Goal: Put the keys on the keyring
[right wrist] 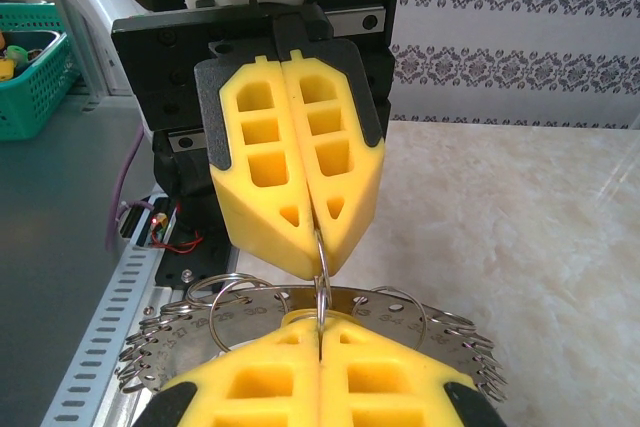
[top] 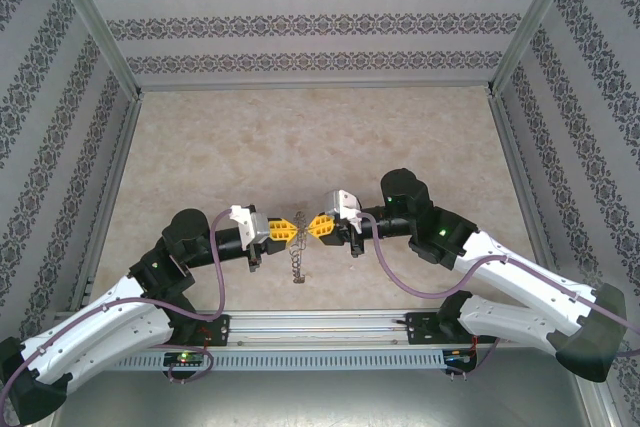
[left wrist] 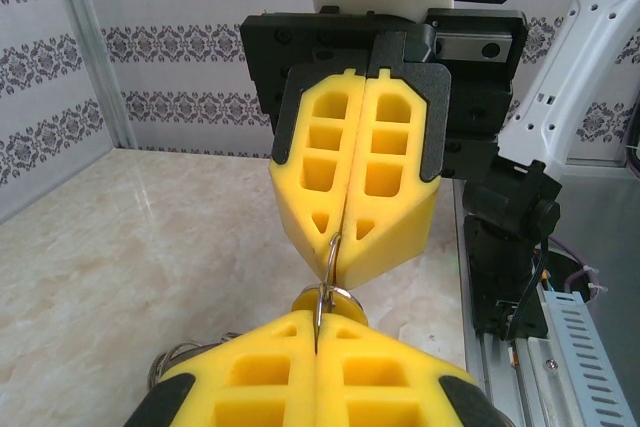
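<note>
1. Looking down from the top external view: left gripper (top: 289, 230) and right gripper (top: 313, 228) meet tip to tip above the table (top: 300, 137), towards its near edge. Both pairs of jaws are pressed together. The keyring (top: 297, 261) shows edge-on just on the near side of the meeting point. Its long axis runs toward the bases, square to the line of the fingers. Neither arm is nearer.
2. Left wrist view: the left gripper (left wrist: 318, 332) faces the right gripper (left wrist: 343, 250), both closed. A thin wire loop (left wrist: 329, 265) bridges the gap, one end entering each seam, so both appear to pinch it. A small yellow-orange piece, probably the key (left wrist: 325, 299), sits at the left tips, touching the loop. Whether it is threaded cannot be told.
3. Right wrist view: the keyring (right wrist: 262, 312) lies broadside just beyond the right gripper (right wrist: 320, 335), below the left gripper (right wrist: 318, 252), its rim fringed with loops. Judgement: the next move turns on the loop's tip-to-tip axis, with the key fed from the left side.
</note>
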You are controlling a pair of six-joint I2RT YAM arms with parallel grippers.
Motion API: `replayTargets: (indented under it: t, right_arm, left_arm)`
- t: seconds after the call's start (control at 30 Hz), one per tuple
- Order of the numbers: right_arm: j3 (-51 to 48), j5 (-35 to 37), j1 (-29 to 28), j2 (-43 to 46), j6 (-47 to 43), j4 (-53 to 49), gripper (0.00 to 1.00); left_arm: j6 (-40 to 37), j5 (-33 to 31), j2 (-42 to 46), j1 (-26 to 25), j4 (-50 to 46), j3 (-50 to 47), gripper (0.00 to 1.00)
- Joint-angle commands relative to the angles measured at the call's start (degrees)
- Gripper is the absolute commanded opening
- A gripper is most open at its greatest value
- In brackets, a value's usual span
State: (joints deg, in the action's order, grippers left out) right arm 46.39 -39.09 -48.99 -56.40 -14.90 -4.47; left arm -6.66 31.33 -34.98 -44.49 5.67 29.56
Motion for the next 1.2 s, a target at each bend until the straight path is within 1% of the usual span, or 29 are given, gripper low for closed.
replayTargets:
  t: [0.0, 0.17, 0.43, 0.57, 1.17]
  right_arm:
    - [0.9, -2.4, -0.3, 0.6, 0.6, -0.4, 0.0]
    - [0.6, -2.3, -0.4, 1.1, 0.7, -0.4, 0.0]
    - [-1.3, -1.3, -0.4, 3.2, 1.7, -0.3, 0.0]
    - [-1.8, -1.5, -0.6, 3.9, 2.5, 0.0, 0.0]
    - [-1.8, -1.4, -0.7, 1.6, 2.6, 1.5, 0.0]
  left_arm:
    - [-1.3, 0.6, 0.6, 0.6, 4.3, -0.2, 0.0]
    - [-1.5, 1.0, 0.7, 0.6, 4.3, -0.4, 0.0]
    - [-1.5, 3.5, 0.5, 0.6, 5.1, -0.8, 0.0]
    - [-1.5, 3.6, 0.4, 0.6, 5.0, -0.7, 0.0]
    - [-1.3, 4.1, 0.1, 0.6, 4.9, -0.5, 0.0]
